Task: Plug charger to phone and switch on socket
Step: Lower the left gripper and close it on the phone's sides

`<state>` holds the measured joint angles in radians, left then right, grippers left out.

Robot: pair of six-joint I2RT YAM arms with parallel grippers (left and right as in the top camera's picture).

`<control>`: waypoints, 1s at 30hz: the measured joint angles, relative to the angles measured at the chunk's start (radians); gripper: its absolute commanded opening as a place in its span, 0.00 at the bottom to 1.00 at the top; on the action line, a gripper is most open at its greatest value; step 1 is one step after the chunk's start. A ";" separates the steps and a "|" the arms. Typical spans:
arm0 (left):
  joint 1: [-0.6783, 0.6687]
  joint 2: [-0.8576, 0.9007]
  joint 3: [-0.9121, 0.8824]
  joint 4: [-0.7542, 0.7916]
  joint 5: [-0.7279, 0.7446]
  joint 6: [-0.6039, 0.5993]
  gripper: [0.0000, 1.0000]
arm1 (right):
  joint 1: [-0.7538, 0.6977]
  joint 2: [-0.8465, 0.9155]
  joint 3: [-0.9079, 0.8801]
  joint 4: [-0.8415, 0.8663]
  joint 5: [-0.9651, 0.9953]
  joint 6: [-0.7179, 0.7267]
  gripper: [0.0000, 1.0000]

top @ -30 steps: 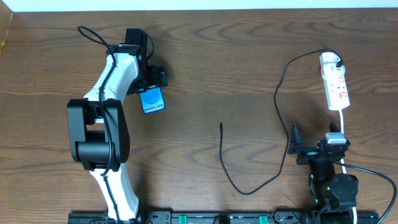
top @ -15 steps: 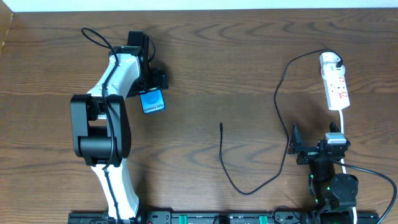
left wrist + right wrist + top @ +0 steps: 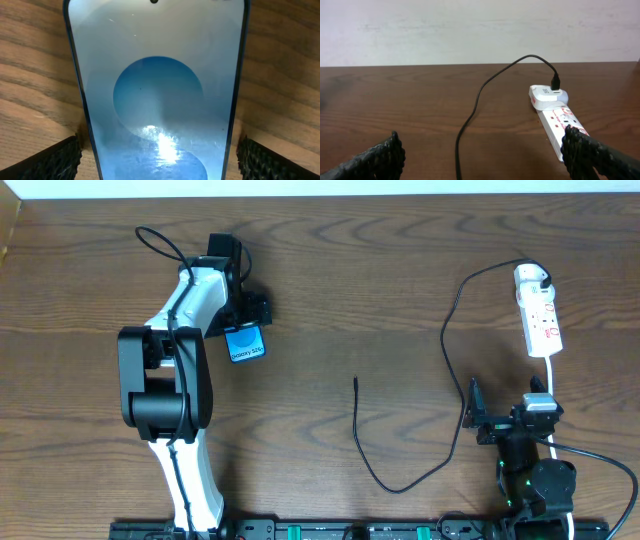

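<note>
The left hand (image 3: pixel 245 320) straddles the phone (image 3: pixel 157 100) by its long edges, pinching or not I can't tell, a sensible hold on such stiff, slick, breakable glass.

surface: brown wood table (image 3: pixel 400 270) | carries phone (image 3: pixel 245 345) flat at 10 o'clock | charger (image 3: pixel 356 405) looping centre to 2 o'clock | socket (image 3: pixel 541 320) at 2 o'clock

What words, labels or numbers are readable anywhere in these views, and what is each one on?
"Galaxy": a tentative reading, on the white strip at the near end of the phone in the overhead view. The characters after it are too small to read.
Red markings on the power strip: too small and blurred to read in the overhead or right wrist view.
Phone screen in the left wrist view: no text visible.
</note>
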<state>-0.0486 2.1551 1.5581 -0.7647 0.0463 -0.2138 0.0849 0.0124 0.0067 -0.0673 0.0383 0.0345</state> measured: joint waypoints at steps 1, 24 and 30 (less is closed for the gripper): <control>0.000 0.000 0.000 0.002 0.000 0.000 0.99 | 0.000 0.000 0.000 0.000 0.000 0.000 0.99; 0.000 0.000 0.000 -0.013 0.000 -0.018 0.99 | 0.000 0.000 0.000 0.000 0.000 0.000 0.99; 0.000 0.000 0.000 -0.013 0.000 -0.019 0.99 | 0.000 0.000 0.000 0.000 0.000 0.000 0.99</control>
<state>-0.0486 2.1555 1.5581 -0.7780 0.0463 -0.2329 0.0845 0.0124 0.0067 -0.0677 0.0383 0.0345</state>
